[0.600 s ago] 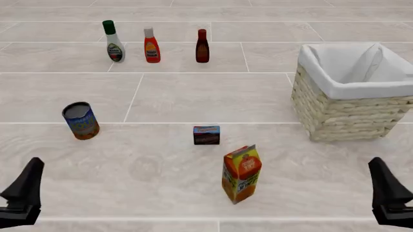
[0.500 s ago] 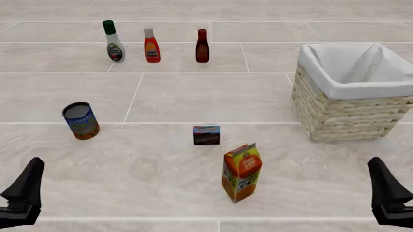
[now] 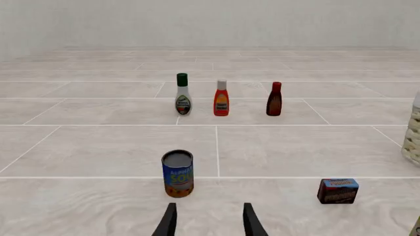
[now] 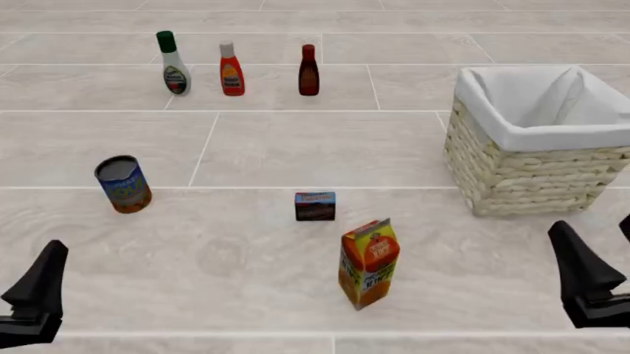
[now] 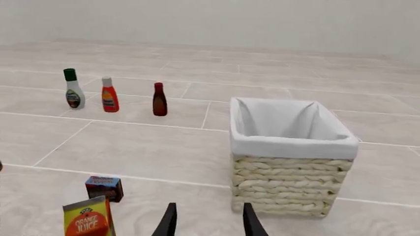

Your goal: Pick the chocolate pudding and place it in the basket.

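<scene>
The chocolate pudding (image 4: pixel 315 206), a small dark brown box with a blue and red top band, stands on the table's middle. It also shows in the left wrist view (image 3: pixel 339 191) and the right wrist view (image 5: pixel 104 188). The wicker basket (image 4: pixel 521 181) with a white liner stands at the right, and shows in the right wrist view (image 5: pixel 288 184). My left gripper (image 4: pixel 37 293) is open and empty at the near left (image 3: pixel 208 223). My right gripper (image 4: pixel 603 274) is open and empty at the near right, in front of the basket (image 5: pixel 208 219).
An orange juice carton (image 4: pixel 369 263) stands just in front and to the right of the pudding. A blue-and-orange tin can (image 4: pixel 123 184) stands at the left. Three bottles (image 4: pixel 232 68) line the far side.
</scene>
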Available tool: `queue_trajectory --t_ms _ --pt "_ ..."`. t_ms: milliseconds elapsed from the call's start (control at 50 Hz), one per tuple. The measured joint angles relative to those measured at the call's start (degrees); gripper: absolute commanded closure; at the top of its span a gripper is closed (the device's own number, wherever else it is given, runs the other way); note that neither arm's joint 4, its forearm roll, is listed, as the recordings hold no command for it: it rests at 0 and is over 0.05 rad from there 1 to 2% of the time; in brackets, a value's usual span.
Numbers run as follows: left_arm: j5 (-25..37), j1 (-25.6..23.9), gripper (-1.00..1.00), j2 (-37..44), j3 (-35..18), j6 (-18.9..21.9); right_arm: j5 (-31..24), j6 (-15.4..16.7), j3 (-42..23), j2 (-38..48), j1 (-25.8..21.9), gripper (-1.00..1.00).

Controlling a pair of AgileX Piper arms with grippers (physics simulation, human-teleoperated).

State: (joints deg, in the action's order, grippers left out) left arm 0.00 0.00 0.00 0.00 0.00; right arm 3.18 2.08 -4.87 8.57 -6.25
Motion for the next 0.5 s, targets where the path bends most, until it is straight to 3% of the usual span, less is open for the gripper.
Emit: queue_trajectory --t_ms 500 --pt "0.0 0.0 -1.00 0.0 0.0 0.0 6.3 0.7 -5.4 13.0 -3.2 -1.00"
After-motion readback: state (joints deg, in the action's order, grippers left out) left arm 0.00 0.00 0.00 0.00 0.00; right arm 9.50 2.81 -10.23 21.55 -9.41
